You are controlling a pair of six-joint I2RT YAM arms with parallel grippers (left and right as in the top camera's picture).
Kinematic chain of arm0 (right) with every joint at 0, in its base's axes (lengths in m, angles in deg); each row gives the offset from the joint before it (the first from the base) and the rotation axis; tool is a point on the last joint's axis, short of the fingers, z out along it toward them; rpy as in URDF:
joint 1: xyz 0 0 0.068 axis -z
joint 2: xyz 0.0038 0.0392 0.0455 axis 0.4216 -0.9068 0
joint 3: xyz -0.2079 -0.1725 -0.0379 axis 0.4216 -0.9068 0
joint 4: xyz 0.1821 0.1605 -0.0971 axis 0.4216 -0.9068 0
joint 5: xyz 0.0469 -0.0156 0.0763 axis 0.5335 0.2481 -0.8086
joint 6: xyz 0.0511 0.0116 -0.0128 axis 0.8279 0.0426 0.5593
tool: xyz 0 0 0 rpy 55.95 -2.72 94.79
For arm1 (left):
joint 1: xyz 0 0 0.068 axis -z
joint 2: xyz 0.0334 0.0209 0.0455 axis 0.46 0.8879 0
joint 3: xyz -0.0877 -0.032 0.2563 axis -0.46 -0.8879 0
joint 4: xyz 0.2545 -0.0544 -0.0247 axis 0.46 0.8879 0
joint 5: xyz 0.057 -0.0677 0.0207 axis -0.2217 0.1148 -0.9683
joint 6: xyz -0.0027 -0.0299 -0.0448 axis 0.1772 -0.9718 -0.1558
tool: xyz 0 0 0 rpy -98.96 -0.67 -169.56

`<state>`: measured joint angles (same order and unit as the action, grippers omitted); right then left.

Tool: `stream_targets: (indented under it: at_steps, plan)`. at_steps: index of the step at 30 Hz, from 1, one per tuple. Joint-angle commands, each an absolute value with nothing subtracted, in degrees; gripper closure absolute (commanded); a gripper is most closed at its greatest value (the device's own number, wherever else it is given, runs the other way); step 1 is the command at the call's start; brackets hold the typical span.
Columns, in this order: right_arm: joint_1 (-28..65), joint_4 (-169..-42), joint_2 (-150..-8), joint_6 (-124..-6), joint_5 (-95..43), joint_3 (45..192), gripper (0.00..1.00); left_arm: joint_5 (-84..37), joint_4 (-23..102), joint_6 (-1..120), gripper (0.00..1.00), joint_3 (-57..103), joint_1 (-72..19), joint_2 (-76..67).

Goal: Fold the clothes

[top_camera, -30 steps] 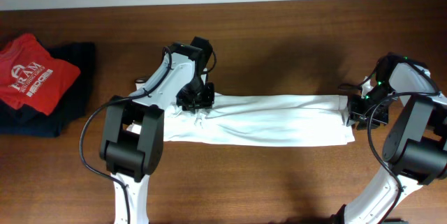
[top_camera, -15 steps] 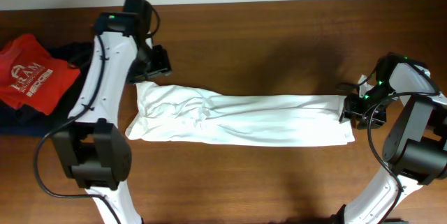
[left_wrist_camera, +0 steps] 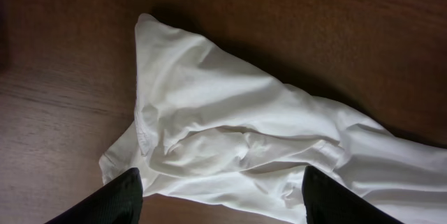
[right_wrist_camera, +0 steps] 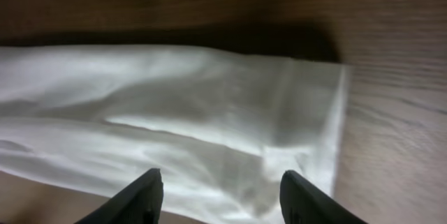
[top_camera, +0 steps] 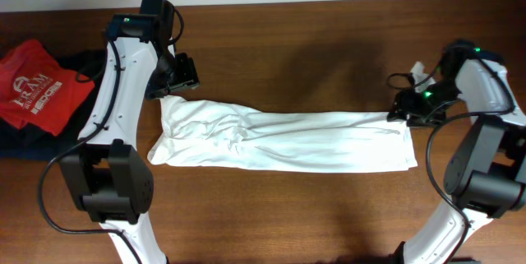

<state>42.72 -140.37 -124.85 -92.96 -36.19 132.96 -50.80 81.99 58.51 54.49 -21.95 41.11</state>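
The white T-shirt lies folded into a long wrinkled strip across the middle of the wooden table. It also shows in the left wrist view and the right wrist view. No green print shows. My left gripper hovers above the strip's left end, open and empty. My right gripper hovers just above the strip's far right corner, open and empty.
A red shirt with white lettering lies on a dark folded garment at the table's left edge. The table's back edge meets a pale wall.
My left gripper let go of the shirt's left end and rose away to the back left. My right gripper lifted off the right end and moved slightly back and left.
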Motion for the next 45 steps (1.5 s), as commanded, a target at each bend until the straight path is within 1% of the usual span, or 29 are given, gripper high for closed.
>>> stream_targets:
  at_steps: [1,2,4,5,6,7,8,9,10,12,15,18,19,21,22,23,25,26,28,29,30,31,35,38,40,41,42,45]
  plan:
    - [40.64,-137.97,-123.17,-90.91,-32.39,130.05,0.43,-51.2,82.84,58.56,0.27,54.58,-21.8,40.5]
    - [40.62,-137.6,-123.17,-90.23,-31.19,129.7,0.44,-51.2,83.02,58.56,0.27,54.58,-21.8,40.5]
    - [40.75,-137.57,-123.17,-89.95,-30.88,129.42,0.53,-51.2,83.04,58.56,0.27,54.58,-21.8,40.5]
    - [40.75,-137.62,-123.17,-89.93,-30.9,129.42,0.63,-51.2,83.04,58.56,0.28,54.58,-21.8,40.5]
    - [40.66,-138.25,-123.17,-89.93,-30.94,129.42,0.81,-51.22,83.04,58.56,0.27,54.58,-21.82,40.5]
    - [40.64,-139.13,-123.17,-89.95,-30.92,129.42,0.91,-51.22,83.04,58.56,0.27,54.58,-21.82,40.5]
    - [40.64,-139.78,-123.17,-89.95,-30.92,129.4,0.96,-51.22,83.02,58.56,0.27,54.58,-21.82,40.5]
    - [40.64,-140.39,-123.17,-89.97,-30.92,129.4,0.96,-51.22,83.0,58.56,0.27,54.58,-21.8,40.5]
    - [40.66,-141.07,-123.17,-89.97,-30.9,129.4,0.9,-51.22,83.02,58.56,0.28,54.58,-21.82,40.5]
    - [40.71,-140.96,-123.17,-89.97,-30.88,129.4,0.58,-51.22,83.02,58.56,0.27,54.58,-21.82,40.5]
    - [40.71,-140.61,-123.17,-89.95,-30.88,129.35,0.56,-51.22,83.06,58.56,0.27,54.58,-21.82,40.5]
    - [40.68,-140.59,-123.17,-89.95,-30.9,128.33,0.57,-51.22,83.13,58.56,0.27,54.58,-21.82,40.5]
    - [40.71,-140.55,-123.17,-89.95,-30.9,127.71,0.68,-51.22,83.13,58.56,0.27,54.58,-21.82,40.5]
    - [40.71,-140.52,-123.17,-89.95,-30.7,126.73,0.85,-51.22,83.15,58.56,0.27,54.58,-21.82,40.5]
    - [40.71,-140.52,-123.17,-89.93,-29.15,126.21,0.96,-51.22,83.15,58.56,0.27,54.58,-21.8,40.5]
    - [40.71,-140.63,-123.17,-89.42,-27.8,125.86,0.96,-51.22,83.15,58.56,0.28,54.58,-21.82,40.5]
    - [40.75,-142.73,-123.17,-83.98,-22.46,125.83,0.96,-51.22,83.26,58.56,0.27,54.58,-21.8,40.5]
    - [40.77,-144.85,-123.17,-78.12,-15.27,125.83,0.96,-51.2,83.26,58.56,0.27,54.58,-21.82,40.5]
    - [40.75,-147.93,-123.17,-71.96,-5.72,125.83,0.96,-51.22,83.22,58.56,0.27,54.58,-21.82,40.5]
    - [40.75,-148.28,-123.17,-71.89,-5.33,125.81,0.87,-51.22,83.22,58.56,0.27,54.58,-21.82,40.5]
    - [40.75,-148.09,-123.17,-71.87,-6.12,125.83,0.72,-51.22,83.22,58.56,0.27,54.58,-21.82,40.5]
    - [40.75,-148.13,-123.17,-71.87,-7.67,125.83,0.53,-51.22,83.19,58.56,0.28,54.58,-21.8,40.5]
    - [41.41,-150.4,-123.02,-72.13,-8.41,126.21,0.49,-51.22,83.26,58.58,0.27,54.58,-21.82,40.5]
    - [45.32,-151.5,-120.02,-73.69,-9.59,130.14,0.4,-51.22,83.46,58.56,0.27,54.58,-21.82,40.5]
    - [48.33,-149.94,-117.03,-81.73,-18.88,131.06,0.36,-51.22,83.43,58.58,0.27,54.58,-21.82,40.5]
    - [49.23,-149.53,-116.9,-85.03,-22.86,131.04,0.36,-51.22,83.41,58.56,0.27,54.58,-21.82,40.5]
    - [49.76,-149.07,-117.38,-87.74,-25.66,130.84,0.34,-51.22,83.3,58.56,0.27,54.58,-21.82,40.5]
    - [49.23,-144.57,-118.73,-92.57,-27.38,126.82,0.23,-51.24,82.73,58.56,0.27,54.58,-21.82,40.5]
